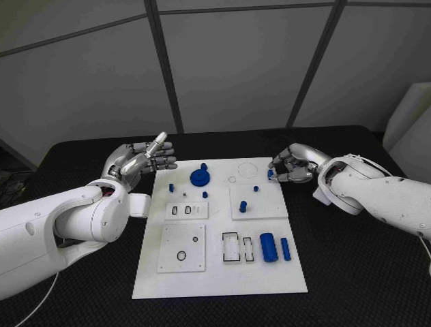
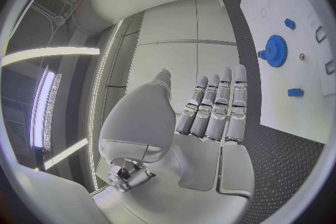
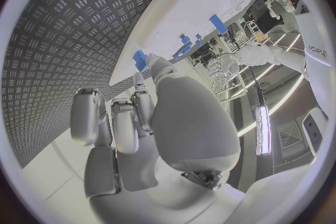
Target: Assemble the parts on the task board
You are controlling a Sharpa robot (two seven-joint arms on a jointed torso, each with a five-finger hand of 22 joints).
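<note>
Your right hand (image 1: 292, 165) pinches a small blue part (image 1: 271, 174) at the task board's (image 1: 275, 272) far edge; light, rigid, slippery, so grip its sides. Left hand (image 1: 144, 158) is released.

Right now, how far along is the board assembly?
Early. Looks done so far: the blue gear sits on the task board. In hand: the right hand pinches a small blue part at the board's far right edge. Left: the cylinder and rod lie loose; the left hand is open, off the board.

Left robot hand (image 1: 144, 158) raised, fingers spread; right robot hand (image 1: 292, 165) curled
</note>
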